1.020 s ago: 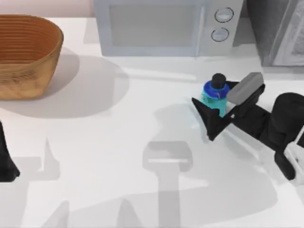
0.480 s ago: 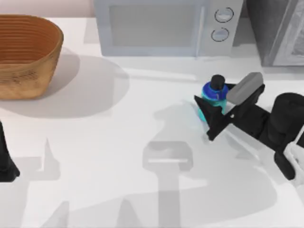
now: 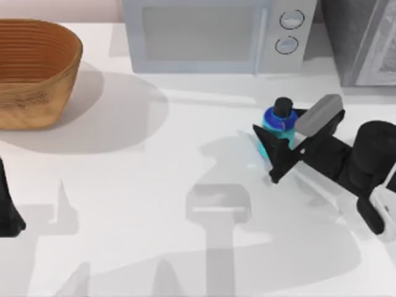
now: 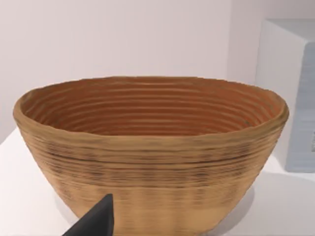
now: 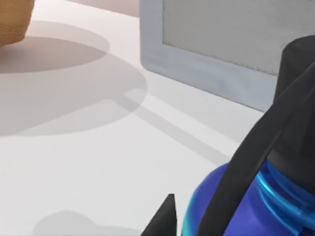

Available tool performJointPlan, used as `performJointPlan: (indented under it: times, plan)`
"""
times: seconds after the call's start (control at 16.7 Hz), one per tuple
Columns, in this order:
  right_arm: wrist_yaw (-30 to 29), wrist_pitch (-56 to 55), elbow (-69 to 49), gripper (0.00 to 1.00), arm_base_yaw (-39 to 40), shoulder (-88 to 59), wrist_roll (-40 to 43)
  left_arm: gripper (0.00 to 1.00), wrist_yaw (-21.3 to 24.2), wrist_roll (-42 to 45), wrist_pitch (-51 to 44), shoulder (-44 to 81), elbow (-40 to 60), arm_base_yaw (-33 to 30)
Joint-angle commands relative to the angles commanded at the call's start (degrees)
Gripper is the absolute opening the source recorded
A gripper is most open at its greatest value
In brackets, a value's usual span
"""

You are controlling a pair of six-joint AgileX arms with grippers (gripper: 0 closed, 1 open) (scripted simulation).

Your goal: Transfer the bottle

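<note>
- The bottle (image 3: 278,125) is seen standing upright on the white table (image 3: 154,204), toward the right side in the top view, in front of the microwave (image 3: 216,34).
- Its cyan body, darker blue shoulder and round black cap are visible from above; the blue shoulder and cap (image 5: 295,98) are seen very close in the right wrist view.
- The right hand (image 3: 276,147) is closed around the bottle, with one dark finger (image 3: 272,151) laid against the near side of the cyan body and the other at its far side.
- In the right wrist view a black finger (image 5: 246,167) is seen crossing the bottle's shoulder.
- The left hand (image 3: 7,213) is parked at the left edge of the table, well apart from the bottle; whether its fingers are open or closed cannot be told.
- A wicker basket (image 3: 34,71) stands at the far left of the table, and its ribbed wall (image 4: 147,162) is faced by the left wrist camera.
</note>
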State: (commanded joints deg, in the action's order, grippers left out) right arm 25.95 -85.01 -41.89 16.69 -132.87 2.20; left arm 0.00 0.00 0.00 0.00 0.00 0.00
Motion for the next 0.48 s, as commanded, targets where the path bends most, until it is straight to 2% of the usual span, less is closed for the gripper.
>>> performJointPlan:
  times: [0.24, 0.48]
  plan:
    - [3.35, 2.73, -0.86, 0.00, -3.19, 0.31, 1.90, 1.00, 0.00, 0.00, 0.00, 0.00, 0.00, 0.00]
    - [13.13, 11.77, -2.88, 0.00, -13.50, 1.05, 7.67, 1.00, 0.00, 0.00, 0.00, 0.00, 0.00, 0.00]
